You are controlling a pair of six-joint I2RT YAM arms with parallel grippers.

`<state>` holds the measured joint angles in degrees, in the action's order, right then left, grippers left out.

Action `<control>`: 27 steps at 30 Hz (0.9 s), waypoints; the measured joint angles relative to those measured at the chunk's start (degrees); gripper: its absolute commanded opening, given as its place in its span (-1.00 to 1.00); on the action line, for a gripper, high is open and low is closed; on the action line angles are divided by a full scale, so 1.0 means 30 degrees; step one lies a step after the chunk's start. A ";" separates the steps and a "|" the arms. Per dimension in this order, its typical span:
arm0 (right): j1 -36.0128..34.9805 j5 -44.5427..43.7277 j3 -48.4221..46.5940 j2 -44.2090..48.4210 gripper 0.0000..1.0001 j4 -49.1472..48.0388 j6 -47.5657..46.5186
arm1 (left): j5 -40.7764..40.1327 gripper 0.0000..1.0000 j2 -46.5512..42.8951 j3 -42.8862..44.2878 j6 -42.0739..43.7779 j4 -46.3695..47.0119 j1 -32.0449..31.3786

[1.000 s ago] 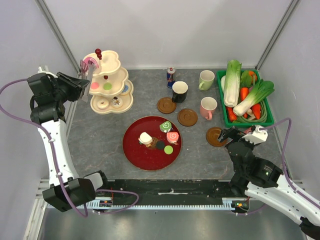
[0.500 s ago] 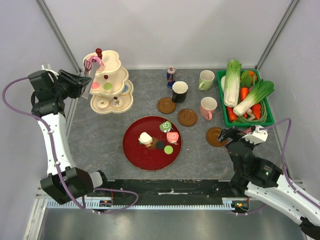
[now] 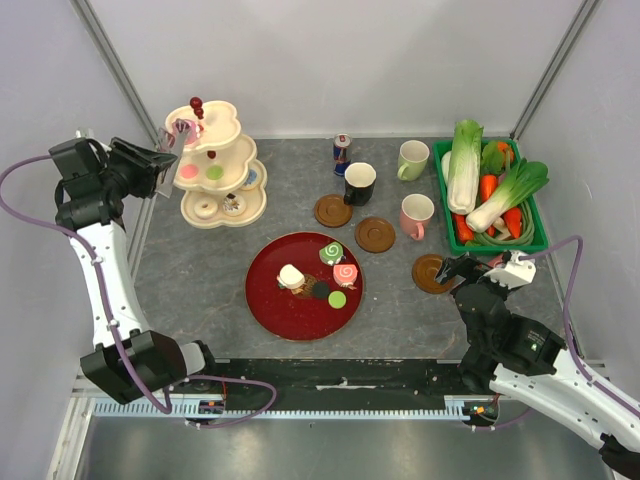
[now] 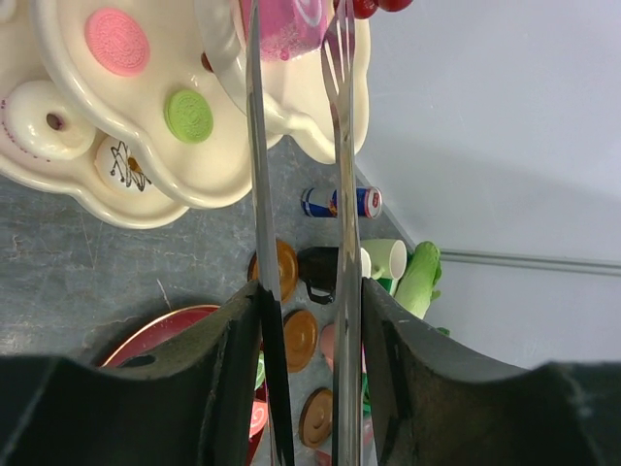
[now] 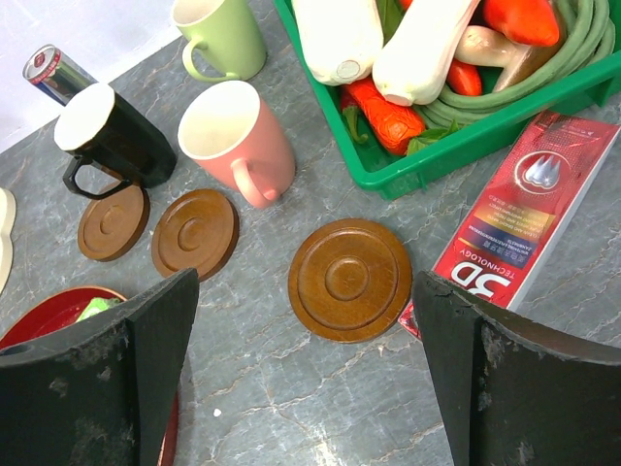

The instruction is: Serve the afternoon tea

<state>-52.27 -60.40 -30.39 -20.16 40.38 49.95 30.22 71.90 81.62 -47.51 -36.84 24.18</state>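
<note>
The step in hand is loading the tiered stand (image 3: 225, 222) at the far left corner of the worktop. The left claw (image 4: 303, 301) is closed on a pair of metal tongs (image 4: 259, 194), and the blades stand either side of a pink swirl roll (image 4: 288, 24) at the stand's top tier. The next move probably calls for easing the blades apart so the roll settles flat, then drawing back without brushing the red topper just beside it. Several pastries (image 3: 331, 253) wait on the red plate (image 3: 270, 305) in the middle near the front edge. The black mug (image 3: 359, 183), pink mug (image 3: 416, 214) and pale green mug (image 3: 412, 159) stand off the wooden coasters (image 5: 349, 280), so much of the serving looks undone. The right claw (image 5: 303, 296) hangs wide open and empty over the coaster nearest the right edge. The tong tips and the top of the roll are cut off in the left wrist view. I cannot tell whether the roll rests on the tier or is merely pinched above it. The top view is too small to settle this.
</note>
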 measured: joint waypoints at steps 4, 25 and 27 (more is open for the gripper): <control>0.0000 -0.0007 0.0000 -0.0073 0.96 0.0000 0.0000 | -0.0291 0.01 0.0087 0.0692 0.0262 -0.0692 0.0175; 0.0000 -0.0029 0.0000 0.0211 0.96 0.0007 0.0007 | -0.2455 0.04 -0.2885 0.4597 0.2237 -0.3665 0.0401; 0.0000 -0.0029 0.0000 0.0211 0.96 0.0000 0.0015 | -0.1814 0.04 -0.3490 0.4524 0.2266 -0.3585 0.0168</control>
<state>-52.27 -60.49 -30.39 -19.53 40.38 50.00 24.77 61.43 95.20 -40.71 -47.59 24.69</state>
